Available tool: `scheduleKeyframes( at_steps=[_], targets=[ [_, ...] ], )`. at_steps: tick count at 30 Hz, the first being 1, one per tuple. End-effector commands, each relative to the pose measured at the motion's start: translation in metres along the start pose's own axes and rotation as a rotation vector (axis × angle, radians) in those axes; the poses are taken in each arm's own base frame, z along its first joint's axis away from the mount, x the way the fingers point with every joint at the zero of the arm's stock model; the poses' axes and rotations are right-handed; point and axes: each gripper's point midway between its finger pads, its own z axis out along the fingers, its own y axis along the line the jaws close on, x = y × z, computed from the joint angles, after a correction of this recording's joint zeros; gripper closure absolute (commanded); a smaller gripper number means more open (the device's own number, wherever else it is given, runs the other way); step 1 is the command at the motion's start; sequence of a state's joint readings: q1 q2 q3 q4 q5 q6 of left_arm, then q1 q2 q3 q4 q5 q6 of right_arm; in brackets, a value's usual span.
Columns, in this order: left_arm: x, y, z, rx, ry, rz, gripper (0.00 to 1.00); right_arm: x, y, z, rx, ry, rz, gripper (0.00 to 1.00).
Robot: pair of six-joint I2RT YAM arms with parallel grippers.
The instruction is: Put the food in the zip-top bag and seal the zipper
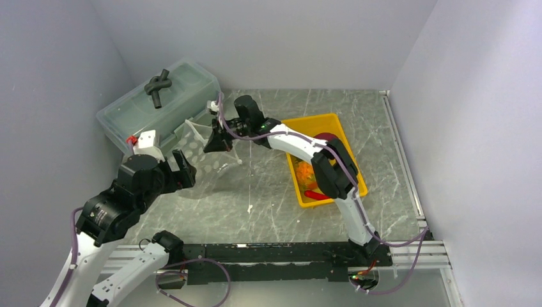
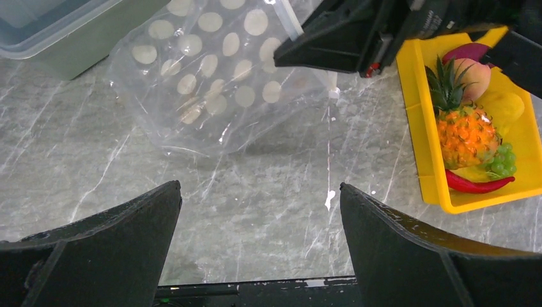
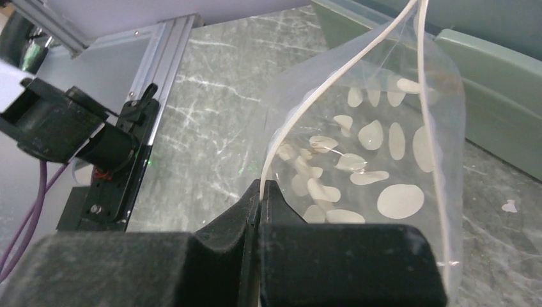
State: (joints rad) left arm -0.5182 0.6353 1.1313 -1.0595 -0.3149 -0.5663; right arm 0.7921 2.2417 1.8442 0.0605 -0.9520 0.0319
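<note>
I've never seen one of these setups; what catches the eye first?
The clear, white-dotted zip-top bag, left of centre, is pinched at its whitish mouth strip by the right fingers. Then comes the bright yellow tray on the right, holding toy food: pineapple, peach, grapes, red chili.

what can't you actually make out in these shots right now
- Top view: the right arm covers most of the food in the yellow tray; only orange and red bits show.
- Left wrist view: the right tool hides the middle of the mouth strip of the zip-top bag, and the frame's top edge cuts off its far end.
- Right wrist view: the pinched stretch of zipper is hidden between the shut pads; the tray is out of frame.
</note>
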Motion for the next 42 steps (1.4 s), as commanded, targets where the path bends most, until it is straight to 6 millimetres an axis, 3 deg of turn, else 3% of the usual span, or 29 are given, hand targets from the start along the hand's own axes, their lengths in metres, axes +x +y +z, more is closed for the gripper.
scheduleKeyframes(
  at_steps=[1,10,21,29,42],
  targets=[
    [-0.008,0.002,0.006,-0.035,-0.033,-0.035,0.00,-0.011,0.027,-0.011,-0.017,0.035,-0.153,1.00],
    [-0.019,0.006,0.006,-0.082,-0.048,-0.008,0.00,0.011,0.053,-0.027,-0.022,0.165,-0.284,1.00],
    [-0.055,0.007,-0.007,-0.123,-0.106,0.084,0.00,-0.002,0.090,-0.058,-0.013,0.218,-0.451,1.00],
    [-0.077,0.004,-0.011,-0.143,-0.139,0.129,0.00,0.000,0.113,-0.077,-0.047,0.269,-0.564,1.00],
    [-0.092,-0.045,-0.007,0.038,-0.047,0.223,0.00,0.011,0.156,-0.087,-0.111,0.342,-0.780,1.00]
  ],
)
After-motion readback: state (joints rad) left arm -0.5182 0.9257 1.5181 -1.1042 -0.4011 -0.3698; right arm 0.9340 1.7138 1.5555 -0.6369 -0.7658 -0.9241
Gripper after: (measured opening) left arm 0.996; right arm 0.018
